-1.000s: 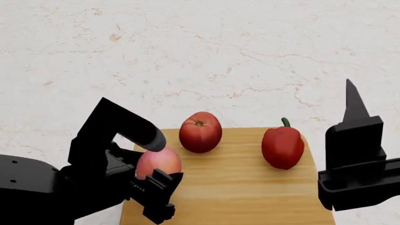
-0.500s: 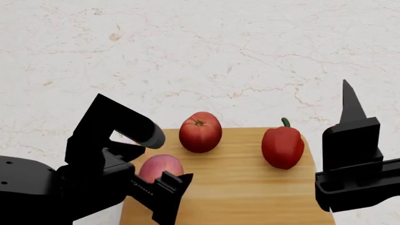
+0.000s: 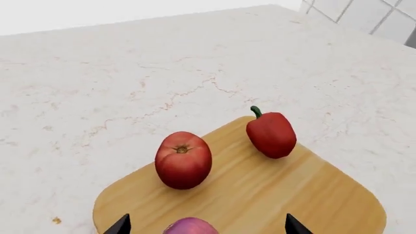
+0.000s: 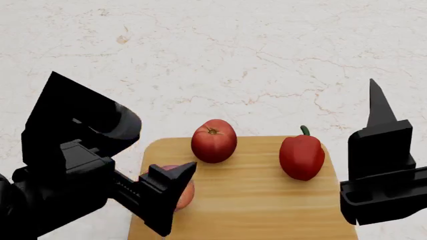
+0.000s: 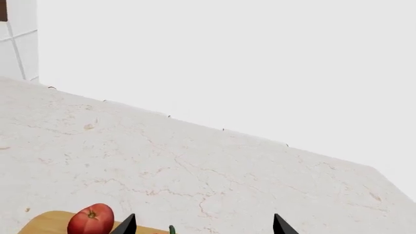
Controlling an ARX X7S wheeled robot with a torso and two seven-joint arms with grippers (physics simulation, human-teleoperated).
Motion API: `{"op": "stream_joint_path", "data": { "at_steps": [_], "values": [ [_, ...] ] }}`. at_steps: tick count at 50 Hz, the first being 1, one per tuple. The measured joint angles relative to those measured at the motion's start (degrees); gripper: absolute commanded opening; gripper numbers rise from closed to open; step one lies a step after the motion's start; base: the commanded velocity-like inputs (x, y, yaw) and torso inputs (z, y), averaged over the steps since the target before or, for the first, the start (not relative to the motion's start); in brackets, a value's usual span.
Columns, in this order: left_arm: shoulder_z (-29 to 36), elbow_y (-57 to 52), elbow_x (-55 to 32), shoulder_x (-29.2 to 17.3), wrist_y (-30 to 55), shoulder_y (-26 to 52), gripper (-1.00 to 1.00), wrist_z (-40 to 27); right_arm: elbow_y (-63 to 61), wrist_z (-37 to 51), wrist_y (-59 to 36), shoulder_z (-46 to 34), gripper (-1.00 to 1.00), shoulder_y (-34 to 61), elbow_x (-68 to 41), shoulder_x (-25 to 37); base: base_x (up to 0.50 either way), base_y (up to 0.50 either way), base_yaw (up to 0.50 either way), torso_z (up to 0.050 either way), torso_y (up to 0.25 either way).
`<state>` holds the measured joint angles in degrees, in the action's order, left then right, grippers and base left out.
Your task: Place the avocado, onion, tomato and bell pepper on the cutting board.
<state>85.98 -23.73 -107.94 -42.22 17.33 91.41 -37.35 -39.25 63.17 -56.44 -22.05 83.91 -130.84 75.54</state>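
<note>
Onion (image 4: 181, 192) lies on the cutting board (image 4: 253, 200), near the board's left front part, and the left gripper's dark finger hides most of it in the head view. The left gripper (image 4: 133, 165) is above it with the fingers spread wide; in the left wrist view the onion (image 3: 190, 226) sits between the two fingertips (image 3: 119, 226) and touches neither.

Behind the onion, near the board's far edge, stands the tomato (image 4: 213, 140). The bell pepper (image 4: 301, 156) lies toward the board's right side, its green stem pointing away from the robot, well apart from the tomato. The board rests on a pale marble counter (image 4: 213, 60).

The right gripper (image 4: 381, 150) hangs beside the board's right edge, above the counter. Its fingertips (image 5: 126, 225) stand apart and hold nothing.
</note>
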Motion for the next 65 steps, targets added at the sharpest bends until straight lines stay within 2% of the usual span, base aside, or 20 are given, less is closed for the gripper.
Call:
{"op": "stream_joint_path", "data": {
  "at_steps": [7, 18, 26, 34, 45, 57, 65],
  "values": [
    [-1.60, -4.88, -0.43, -6.30, -0.75, 0.72, 1.00, -1.99, 0.77, 0.73, -1.65, -0.92, 1.00, 2.31, -1.68, -0.44, 0.00, 0.00, 0.00, 0.000, 0.000],
    [-3.43, -14.59, -0.63, -19.37, -2.28, 0.49, 1.00, -5.57, 3.46, 3.46, -6.63, -4.43, 1.00, 8.59, -6.42, -1.39, 0.00, 0.00, 0.00, 0.000, 0.000],
    [-4.37, -20.51, -0.18, -27.57, -3.64, 0.02, 1.00, -7.95, 6.14, 6.55, -10.08, -8.30, 1.00, 14.30, -11.96, -2.13, 0.00, 0.00, 0.00, 0.000, 0.000],
    [-5.33, -24.11, -0.07, -33.71, -3.97, 0.22, 1.00, -9.11, 9.49, 11.94, -14.61, -14.89, 1.00, 22.45, -20.60, -3.24, 0.00, 0.00, 0.00, 0.000, 0.000],
    [-6.89, -26.59, -0.87, -37.47, -4.00, 1.38, 1.00, -10.07, 15.03, 16.99, -22.44, -23.68, 1.00, 33.07, -32.30, -4.45, 0.00, 0.00, 0.00, 0.000, 0.000],
    [-7.76, -27.64, -1.27, -38.00, -4.20, 1.82, 1.00, -10.65, 20.43, 20.83, -29.87, -36.86, 1.00, 43.94, -43.71, -4.61, 0.00, 0.00, 0.00, 0.000, 0.000],
    [-8.26, -28.21, -1.67, -38.02, -4.30, 2.05, 1.00, -10.87, 20.74, 21.29, -31.81, -43.30, 1.00, 47.83, -47.57, -4.78, 0.00, 0.00, 0.00, 0.000, 0.000]
  ]
}}
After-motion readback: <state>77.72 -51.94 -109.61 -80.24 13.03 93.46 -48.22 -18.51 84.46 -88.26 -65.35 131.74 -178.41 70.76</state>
